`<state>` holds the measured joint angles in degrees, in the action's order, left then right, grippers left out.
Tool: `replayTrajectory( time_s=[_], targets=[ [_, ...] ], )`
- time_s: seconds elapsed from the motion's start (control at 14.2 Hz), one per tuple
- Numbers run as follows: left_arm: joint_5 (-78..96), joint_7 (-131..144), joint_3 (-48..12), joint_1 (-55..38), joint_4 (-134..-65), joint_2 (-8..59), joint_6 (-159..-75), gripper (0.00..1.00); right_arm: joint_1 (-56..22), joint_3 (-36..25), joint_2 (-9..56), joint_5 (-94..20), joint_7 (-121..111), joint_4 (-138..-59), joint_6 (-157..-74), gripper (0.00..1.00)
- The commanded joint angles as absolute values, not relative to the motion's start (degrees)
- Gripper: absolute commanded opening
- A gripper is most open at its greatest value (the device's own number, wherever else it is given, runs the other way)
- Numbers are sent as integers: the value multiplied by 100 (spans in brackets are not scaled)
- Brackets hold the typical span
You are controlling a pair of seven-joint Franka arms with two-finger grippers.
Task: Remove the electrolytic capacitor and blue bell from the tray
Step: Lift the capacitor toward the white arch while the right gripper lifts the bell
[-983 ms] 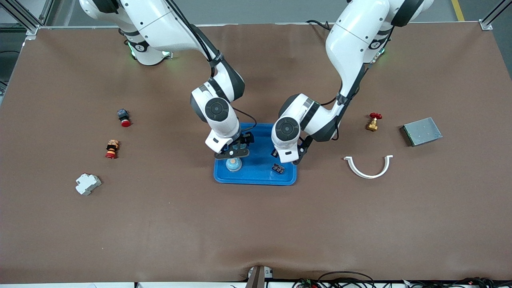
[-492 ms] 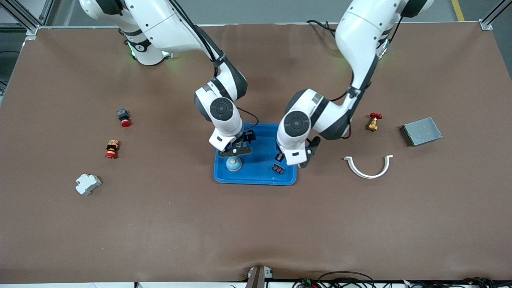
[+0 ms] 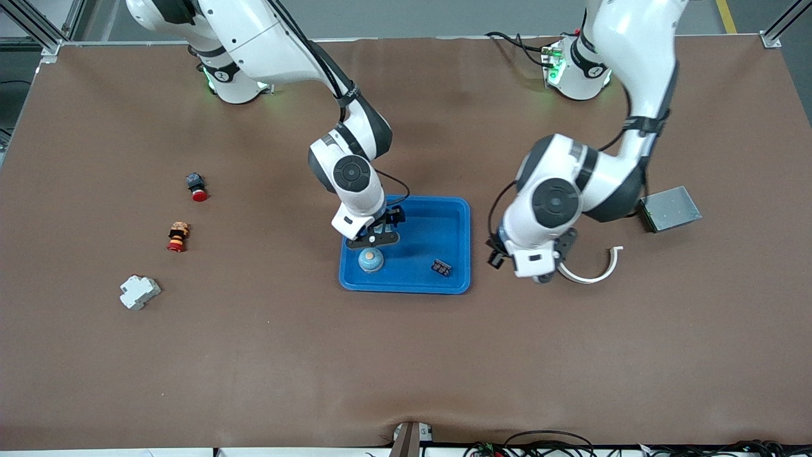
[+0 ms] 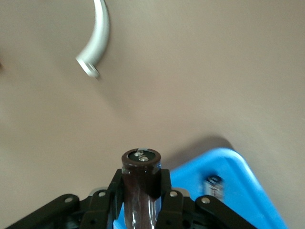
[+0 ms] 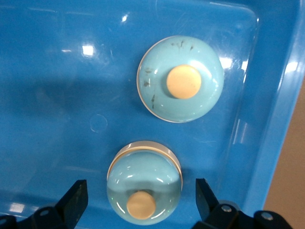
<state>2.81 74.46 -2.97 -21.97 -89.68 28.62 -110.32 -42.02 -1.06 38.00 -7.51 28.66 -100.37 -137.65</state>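
While left gripper [image 4: 141, 210] pinches capacitor [image 4: 140, 183] over table [image 3: 254, 355], right gripper [image 5: 140, 200] gapes above bell [image 3: 371, 259].

Tray [image 3: 453, 212]: glossy blue plastic, smooth, throwing highlights. Bell [image 5: 181, 78]: pale blue glazed dome, lightly scuffed, with a matt tan button. Capacitor [image 4: 140, 183]: shiny dark brown sleeve, metal terminals on its cap. Surface [image 3: 254, 355]: matt brown, cloth-like. Curved bracket [image 3: 596, 270]: smooth white plastic.
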Motion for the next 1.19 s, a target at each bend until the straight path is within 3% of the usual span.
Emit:
replayTrajectory(
  time_s=[0.0, 0.28, 0.49, 0.91, 1.12],
  targets=[
    [176, 6289, -343, -1558, -9193, 2672, -10671, 0, -4263, -141, 3814, -844, 2804, -10063, -13781, 100],
    [167, 5495, -343, -932, -9447, 2759, -10661, 0, -4263, -141, 3823, -852, 2812, -10063, -13790, 100],
    [176, 5353, -352, -563, -9894, 2830, -11151, 0, -4254, -141, 3841, -853, 2839, -10055, -13790, 97],
    [-474, 5326, -352, -580, -10582, 2997, -11698, 0, -4254, -132, 3902, -853, 2839, -10028, -13816, 22],
    [-483, 5326, -352, -597, -10573, 3172, -11891, 0, -4254, -132, 3894, -861, 2848, -10011, -13799, 1]
  ],
)
